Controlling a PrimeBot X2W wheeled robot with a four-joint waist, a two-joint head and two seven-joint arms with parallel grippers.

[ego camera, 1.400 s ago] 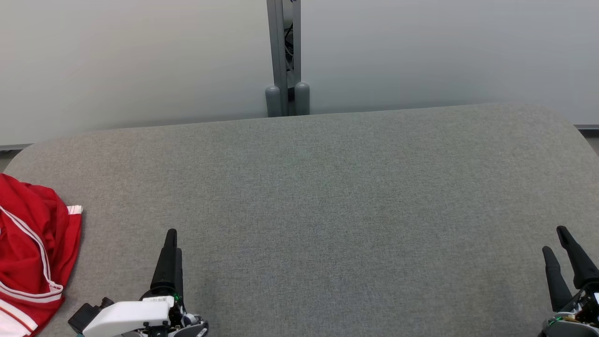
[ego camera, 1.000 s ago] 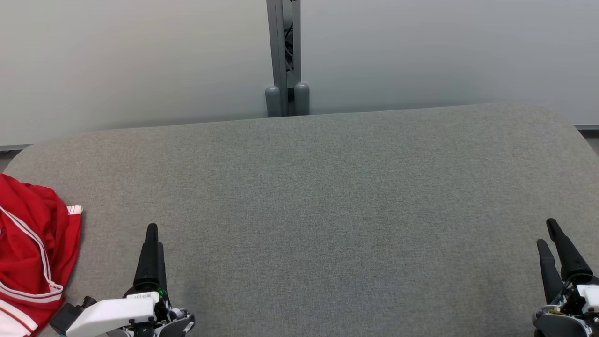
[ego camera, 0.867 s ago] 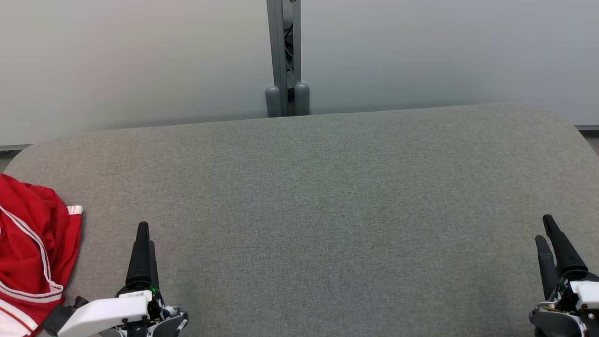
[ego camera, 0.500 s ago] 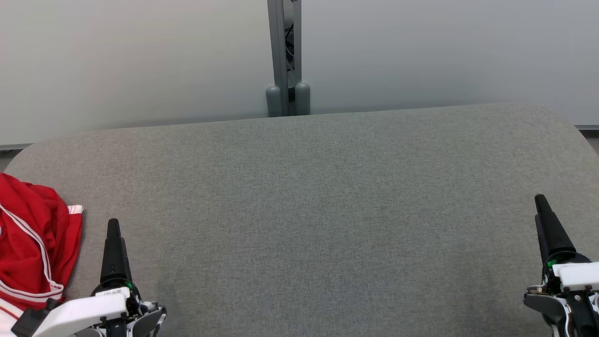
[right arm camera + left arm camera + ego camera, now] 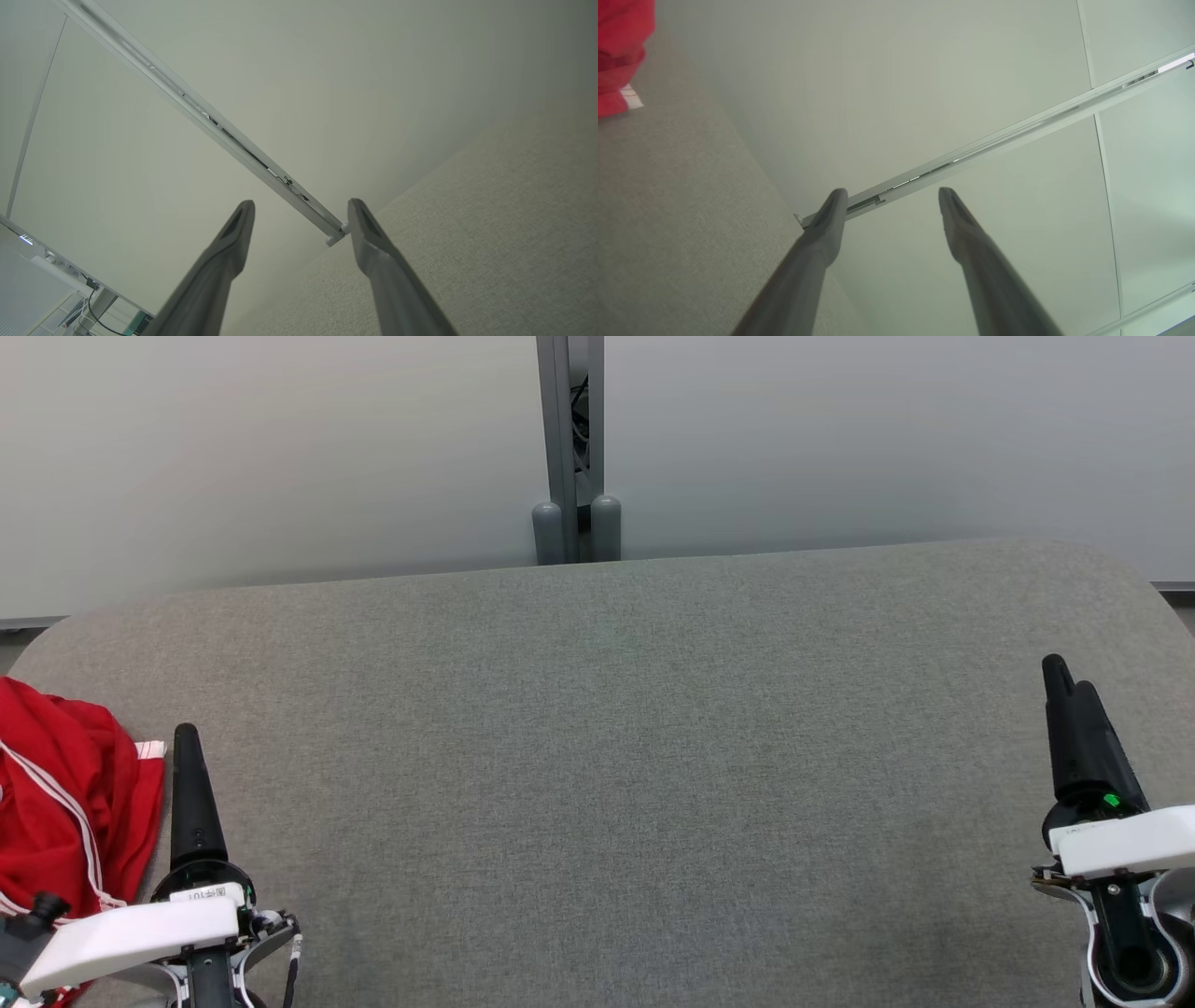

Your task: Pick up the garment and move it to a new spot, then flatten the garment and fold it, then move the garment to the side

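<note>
— Where is the garment?

— I see the red garment (image 5: 56,812) bunched up at the left end of the grey table (image 5: 597,756), far left of the grey post (image 5: 569,448) and nearer to me than it.

— And your grippers?

— My left gripper (image 5: 187,739) hovers just right of the garment, well left of the post, with its jaws spread wide and nothing between them. My right gripper (image 5: 1067,677) hangs far right of the post, over the table's right end. Its jaws are likewise apart and empty.
</note>
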